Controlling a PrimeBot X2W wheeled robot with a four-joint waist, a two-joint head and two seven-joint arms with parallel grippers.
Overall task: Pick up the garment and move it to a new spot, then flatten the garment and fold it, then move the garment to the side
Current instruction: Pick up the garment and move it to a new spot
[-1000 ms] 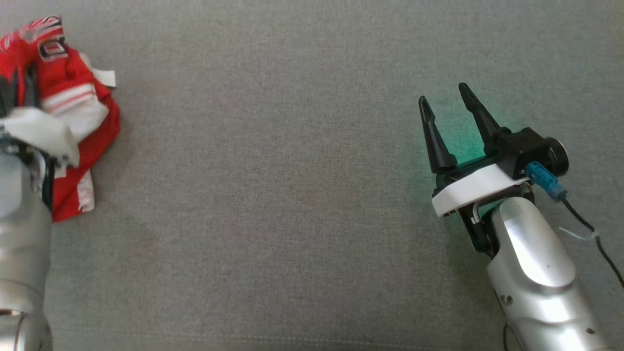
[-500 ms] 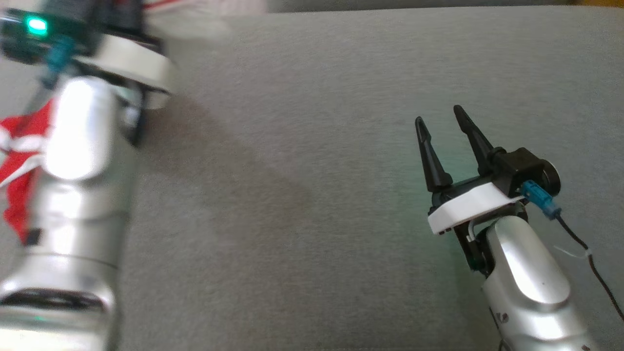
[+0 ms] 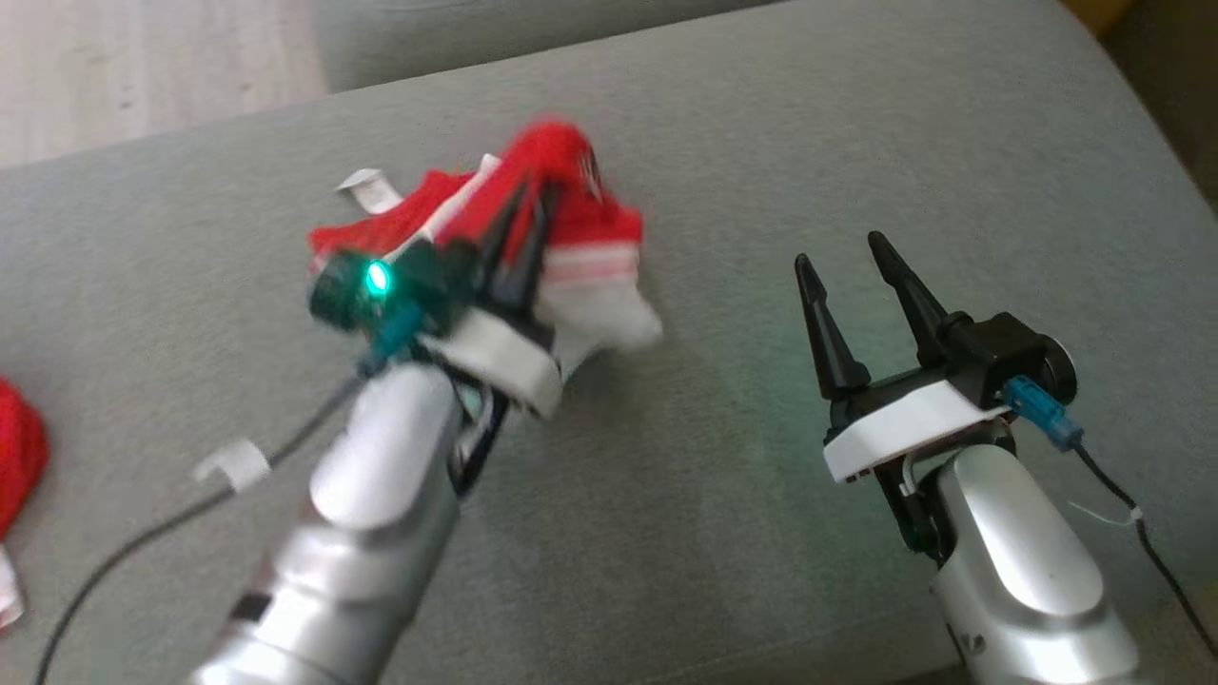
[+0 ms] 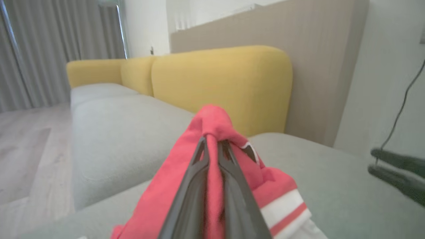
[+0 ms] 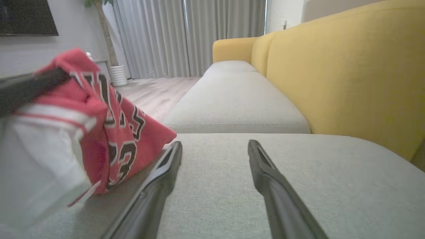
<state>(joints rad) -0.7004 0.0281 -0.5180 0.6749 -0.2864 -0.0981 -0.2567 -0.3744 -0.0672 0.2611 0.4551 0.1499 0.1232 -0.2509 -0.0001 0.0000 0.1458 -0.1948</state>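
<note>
While the left gripper (image 4: 212,142) clamps it, garment (image 3: 595,224) drapes its tips | right gripper (image 3: 839,249) spread, apparently clear beside.

left claw (image 3: 531,207) pinching red garment (image 3: 601,226), right claw (image 3: 839,248) spread, grey cushion (image 3: 704,552)

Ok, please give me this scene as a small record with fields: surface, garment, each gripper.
surface: grey fabric sofa cushion, yellow backrest behind
garment: red and white jersey, bunched
left gripper: fingers shut on the jersey
right gripper: fingers open, empty, apart from the jersey
other: red cloth at the head view's left edge
</note>
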